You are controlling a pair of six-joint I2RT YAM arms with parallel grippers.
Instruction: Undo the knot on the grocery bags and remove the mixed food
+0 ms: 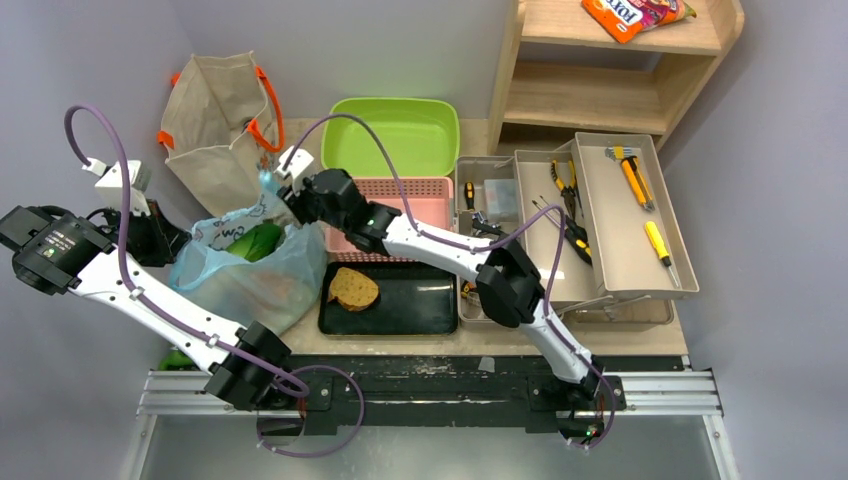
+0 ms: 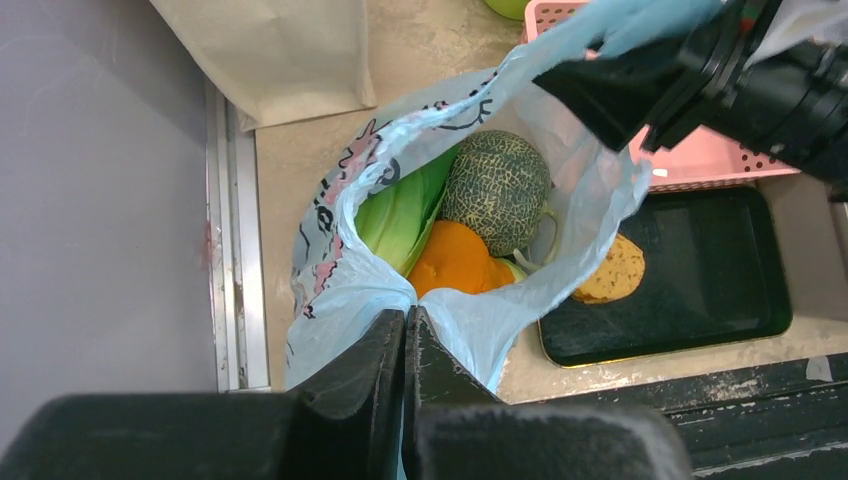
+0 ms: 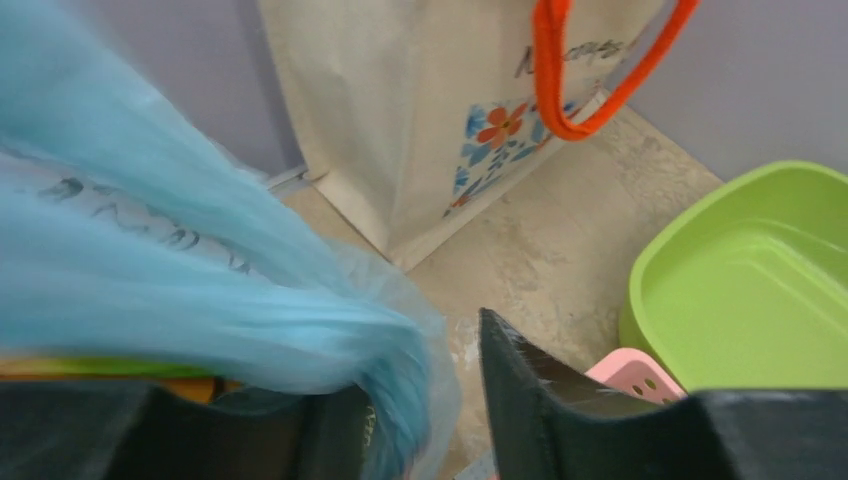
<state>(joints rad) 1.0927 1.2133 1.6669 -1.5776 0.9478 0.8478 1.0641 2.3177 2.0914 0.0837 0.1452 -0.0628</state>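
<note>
The light-blue plastic bag (image 1: 245, 275) stands with its mouth open, and the knot is out of view. Inside it lie a round green melon (image 2: 497, 185), leafy greens (image 2: 400, 215) and an orange fruit (image 2: 455, 260). My left gripper (image 2: 410, 315) is shut on the bag's near rim. At the far rim my right gripper (image 3: 440, 370) has its jaws apart. A stretched bunch of the blue plastic (image 3: 150, 280) lies over its left finger, with a gap to the right finger (image 3: 520, 380). The beige canvas tote (image 1: 215, 130) stands behind the bag.
A green basin (image 1: 392, 130) and a pink basket (image 1: 420, 200) sit right of the bag. A brown bread slice (image 1: 353, 288) lies on the black tray (image 1: 400, 305). Further right are a grey toolbox (image 1: 600, 220) and a wooden shelf (image 1: 620, 70).
</note>
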